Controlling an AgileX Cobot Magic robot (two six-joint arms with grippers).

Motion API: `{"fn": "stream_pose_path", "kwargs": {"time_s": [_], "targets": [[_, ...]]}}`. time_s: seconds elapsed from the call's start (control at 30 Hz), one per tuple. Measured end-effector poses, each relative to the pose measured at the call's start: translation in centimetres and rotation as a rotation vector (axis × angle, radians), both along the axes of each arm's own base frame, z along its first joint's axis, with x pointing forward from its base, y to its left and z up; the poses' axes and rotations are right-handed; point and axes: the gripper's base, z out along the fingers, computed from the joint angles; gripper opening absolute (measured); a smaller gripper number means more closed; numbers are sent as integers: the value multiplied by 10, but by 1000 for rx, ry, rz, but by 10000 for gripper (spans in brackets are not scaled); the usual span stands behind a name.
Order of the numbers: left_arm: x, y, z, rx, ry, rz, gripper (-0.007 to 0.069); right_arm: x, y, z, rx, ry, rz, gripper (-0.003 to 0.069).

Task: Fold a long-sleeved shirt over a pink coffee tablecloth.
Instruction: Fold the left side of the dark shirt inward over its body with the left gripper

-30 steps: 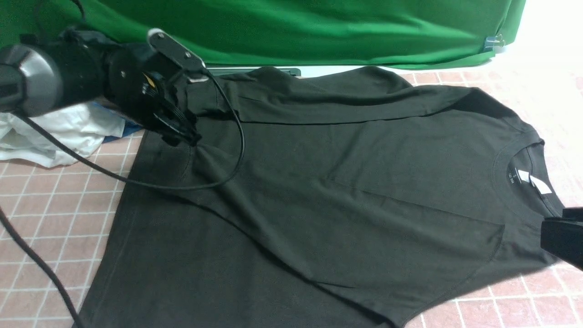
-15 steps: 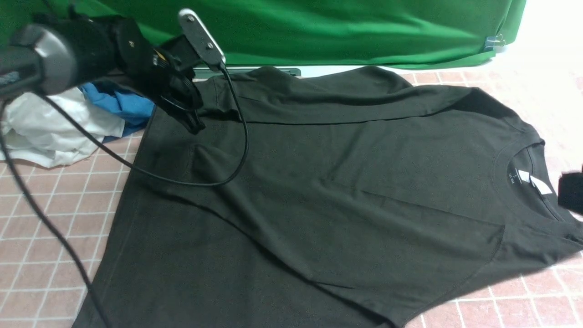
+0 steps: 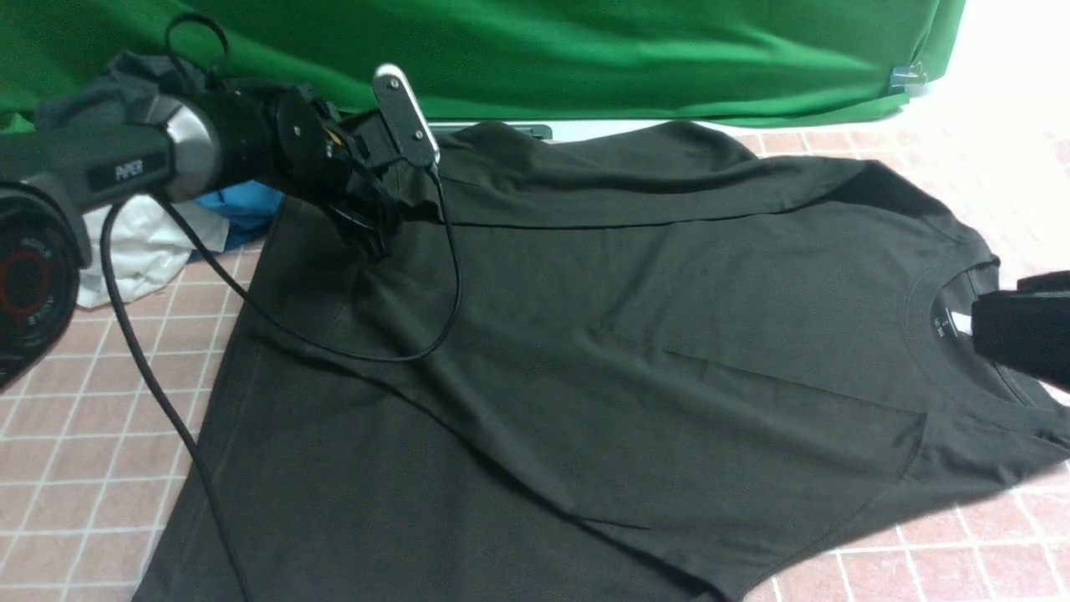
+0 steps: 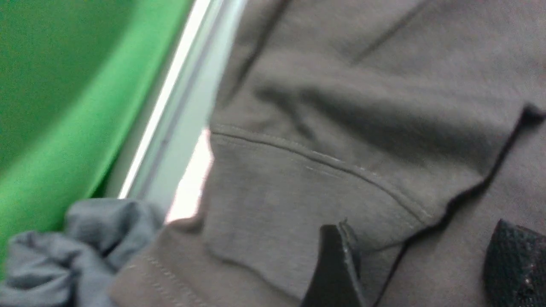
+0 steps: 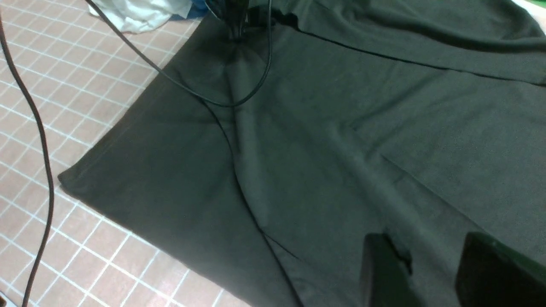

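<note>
One pink coffee tablecloth [image 3: 84,435] with a thin white grid covers the surface you're looking at; the green backdrop cloth [image 3: 585,50] hangs along its far edge. Your long-sleeved shirt [image 3: 627,351], black, lies spread on the tablecloth and fills most of the front view, collar to the right, hem to the left, near hem corner running out of frame. One sleeve [image 3: 627,188] is folded across the far side of the body, and a long diagonal crease crosses the torso. A heap of garments [image 3: 150,242], white, blue and dark grey, sits at far left by the backdrop, just beside the shirt's far hem corner. The left arm [image 3: 125,167] reaches in from the left over that heap. The left gripper [image 3: 372,238] points down at the shirt where the sleeve end meets the hem side. On the left wrist view the left gripper [image 4: 420,264] has its jaws wide apart, over the edge of the cuff [image 4: 298,200], with nothing pinched. Touching the cloth or just above it: can't tell, the view is blurred. The right gripper [image 3: 995,330] comes in from the right edge over the collar. On its wrist view [image 5: 431,268] the jaws stand at a moderate gap with flat shirt fabric behind and nothing clamped. A black cable [image 3: 418,334] loops from the left wrist and rests on the shirt. The white neck label [image 3: 960,323] is mostly hidden behind the right gripper.
</note>
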Motion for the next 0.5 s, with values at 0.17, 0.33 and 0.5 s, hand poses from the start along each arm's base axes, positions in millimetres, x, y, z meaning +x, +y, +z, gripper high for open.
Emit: {"fn": "stream_pose_path", "kwargs": {"time_s": [0.17, 0.33, 0.5], "targets": [[1, 0, -1, 50, -23, -56, 388, 0, 0, 0, 0, 0, 0, 239], [6, 0, -12, 73, -46, -76, 325, 0, 0, 0, -13, -10, 6, 239], [9, 0, -17, 80, -71, -78, 282, 0, 0, 0, -16, -12, 7, 239]]}}
